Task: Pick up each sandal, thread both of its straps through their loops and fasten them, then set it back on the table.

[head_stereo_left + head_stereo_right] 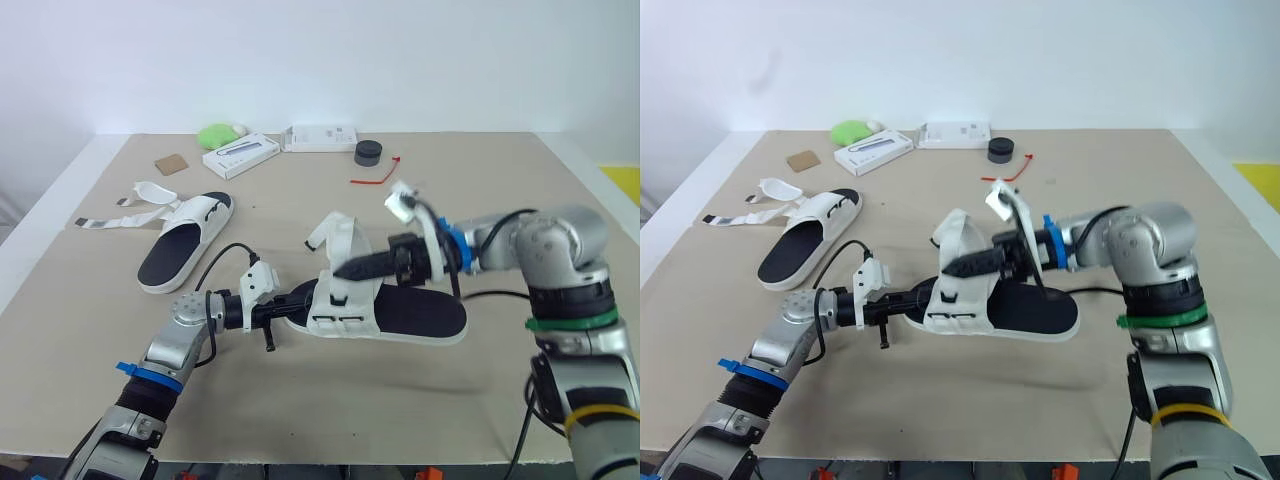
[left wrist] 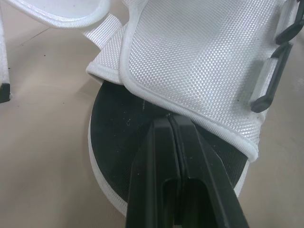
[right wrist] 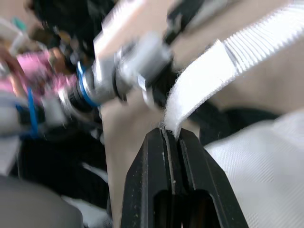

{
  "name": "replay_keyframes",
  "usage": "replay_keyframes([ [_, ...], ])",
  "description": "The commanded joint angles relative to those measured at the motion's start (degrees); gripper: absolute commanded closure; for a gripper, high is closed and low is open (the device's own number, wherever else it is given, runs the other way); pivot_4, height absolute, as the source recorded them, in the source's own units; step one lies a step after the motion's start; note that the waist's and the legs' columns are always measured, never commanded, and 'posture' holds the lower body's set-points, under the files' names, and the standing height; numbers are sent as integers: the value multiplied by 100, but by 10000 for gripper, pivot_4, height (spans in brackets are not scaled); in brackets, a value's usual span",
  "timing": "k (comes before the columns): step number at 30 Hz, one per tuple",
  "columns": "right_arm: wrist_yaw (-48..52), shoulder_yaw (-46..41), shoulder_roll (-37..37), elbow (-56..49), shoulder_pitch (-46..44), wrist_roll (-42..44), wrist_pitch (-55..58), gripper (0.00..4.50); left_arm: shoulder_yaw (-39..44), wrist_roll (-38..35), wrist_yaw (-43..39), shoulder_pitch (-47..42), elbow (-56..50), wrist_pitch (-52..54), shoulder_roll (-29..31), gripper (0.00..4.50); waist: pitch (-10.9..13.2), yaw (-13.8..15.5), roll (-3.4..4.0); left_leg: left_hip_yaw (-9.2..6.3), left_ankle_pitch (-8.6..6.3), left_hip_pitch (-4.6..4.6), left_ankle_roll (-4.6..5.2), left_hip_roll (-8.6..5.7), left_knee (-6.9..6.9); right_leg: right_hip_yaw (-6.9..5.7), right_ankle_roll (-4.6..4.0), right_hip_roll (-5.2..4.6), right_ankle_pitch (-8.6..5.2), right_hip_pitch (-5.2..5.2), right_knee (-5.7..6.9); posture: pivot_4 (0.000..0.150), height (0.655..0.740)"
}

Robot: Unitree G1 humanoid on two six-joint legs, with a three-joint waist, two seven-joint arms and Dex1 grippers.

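Note:
The near sandal (image 1: pixel 420 315), a black footbed with white fabric straps, lies at mid-table with its upper raised. My left gripper (image 1: pixel 298 301) is shut on the sandal's end, holding nothing, its fingertips resting on the black sole by the edge of the white upper (image 2: pixel 199 52). From the right, my right gripper (image 1: pixel 340 271) reaches over the footbed and is shut on a white strap end (image 3: pixel 202 78). The second sandal (image 1: pixel 185 243) rests flat at the left, its straps (image 1: pixel 125 215) lying loose on the table.
Along the far edge sit a green object (image 1: pixel 218 135), two flat white boxes (image 1: pixel 240 153) (image 1: pixel 320 137), a black round puck (image 1: pixel 368 152), a red tie (image 1: pixel 375 176) and a brown card (image 1: pixel 171 163). A black cable (image 1: pixel 215 262) loops by my left arm.

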Motion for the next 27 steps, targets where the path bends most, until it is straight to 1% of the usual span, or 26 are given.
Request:
replay_keyframes([
  [1, -34, -243, -1, 173, -245, 61, 142, 44327, -417, 471, 35, 496, 638, 559, 174, 45000, -2, 0, -5, -1, 0, 2, 0, 0, 0, -1, 0, 0, -2, -1, 0, 1500, 7400],
  [5, -6, 29, -127, 41, 11, -101, 107, 44327, -408, 468, 52, 519, 620, 570, 167, 45000, -5, 0, -8, -1, -3, 4, -1, 0, -3, -1, 1, 0, -10, 0, 0, 1500, 7400],
  [12, -66, 448, -260, -290, 445, -154, 441, 44327, -398, 461, 78, 547, 599, 577, 168, 45000, -6, 0, -3, 0, -2, 5, -1, 0, -2, 0, 2, 0, -8, 2, 0, 1500, 7400],
  [17, -102, 488, -324, -206, 392, -104, 619, 44327, -404, 459, 68, 546, 615, 580, 171, 45000, -8, 0, -4, 0, -2, 13, -1, 0, -2, 0, 0, 0, -10, 3, 0, 1500, 7400],
  [22, -148, 698, -430, -262, 452, -278, 593, 44327, -401, 454, 74, 525, 639, 577, 145, 45000, -8, 0, -5, 0, -3, 14, -1, 0, -2, 0, 0, 0, -11, 3, 0, 1500, 7400],
  [27, -177, 631, -339, 193, 103, -411, 596, 44327, -404, 458, 72, 534, 656, 569, 142, 45000, -8, -1, -4, 0, -3, 14, -1, 0, -2, 0, -1, 0, -11, 3, 0, 1500, 7400],
])
